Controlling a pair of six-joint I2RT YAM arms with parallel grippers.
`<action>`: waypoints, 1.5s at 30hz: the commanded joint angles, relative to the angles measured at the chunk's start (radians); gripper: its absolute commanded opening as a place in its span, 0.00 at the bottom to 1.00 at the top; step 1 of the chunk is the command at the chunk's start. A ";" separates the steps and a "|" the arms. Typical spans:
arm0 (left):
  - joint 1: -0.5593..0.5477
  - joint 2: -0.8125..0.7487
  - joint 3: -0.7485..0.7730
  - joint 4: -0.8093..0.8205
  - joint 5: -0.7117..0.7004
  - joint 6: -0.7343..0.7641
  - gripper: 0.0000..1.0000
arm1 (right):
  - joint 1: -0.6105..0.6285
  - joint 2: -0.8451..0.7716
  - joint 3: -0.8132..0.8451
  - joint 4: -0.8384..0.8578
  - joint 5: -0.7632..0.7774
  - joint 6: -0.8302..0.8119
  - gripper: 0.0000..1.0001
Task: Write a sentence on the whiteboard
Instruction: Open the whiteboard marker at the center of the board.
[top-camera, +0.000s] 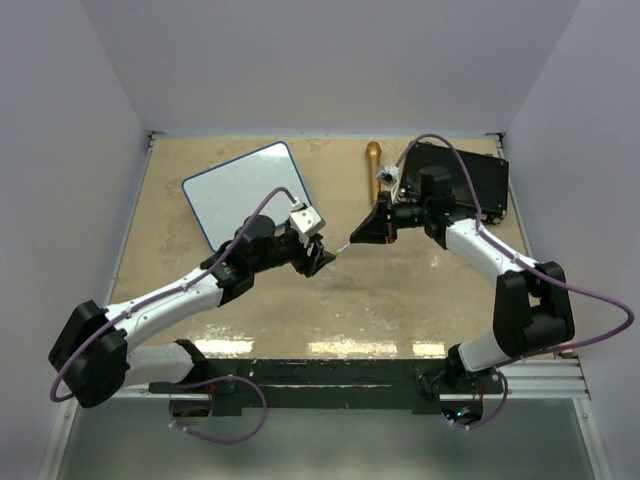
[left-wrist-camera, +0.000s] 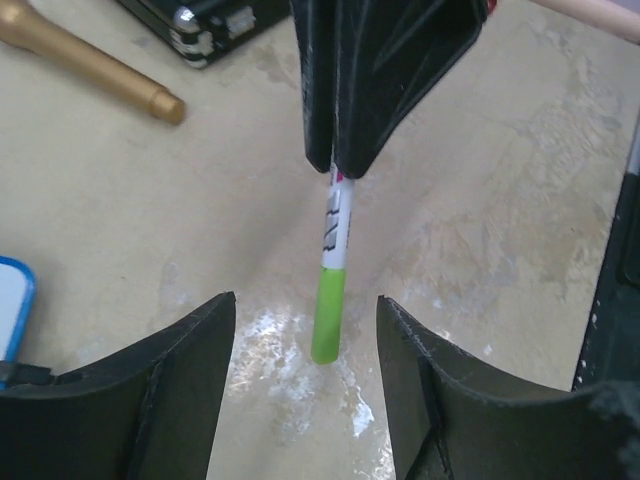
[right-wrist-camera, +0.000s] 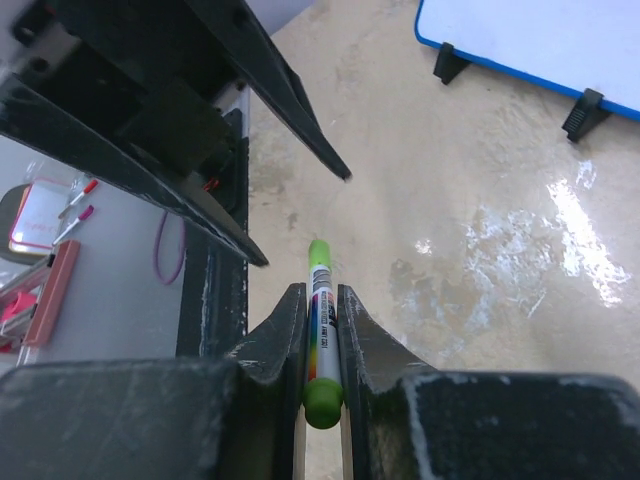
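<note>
2 black-jointed white arms (top-camera: 165, 300) — purple cables (top-camera: 437, 137)

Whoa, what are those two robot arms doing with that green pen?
The right end effector is clamped shut on a green-tipped marker, holding it out above the table. The left end effector faces it with its fingers open, the marker's green end near the gap between them but not gripped. The whiteboard lies at the far left of the table and looks blank, so no writing has started.
</note>
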 joint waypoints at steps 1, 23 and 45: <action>0.000 0.033 0.015 0.055 0.213 0.056 0.62 | 0.002 -0.061 -0.021 0.064 -0.090 -0.012 0.00; 0.037 0.105 0.183 -0.174 0.330 0.137 0.00 | 0.015 -0.087 0.029 -0.135 -0.101 -0.216 0.67; 0.040 0.211 0.280 -0.352 0.387 0.189 0.00 | 0.022 -0.100 -0.012 0.124 -0.090 0.123 0.83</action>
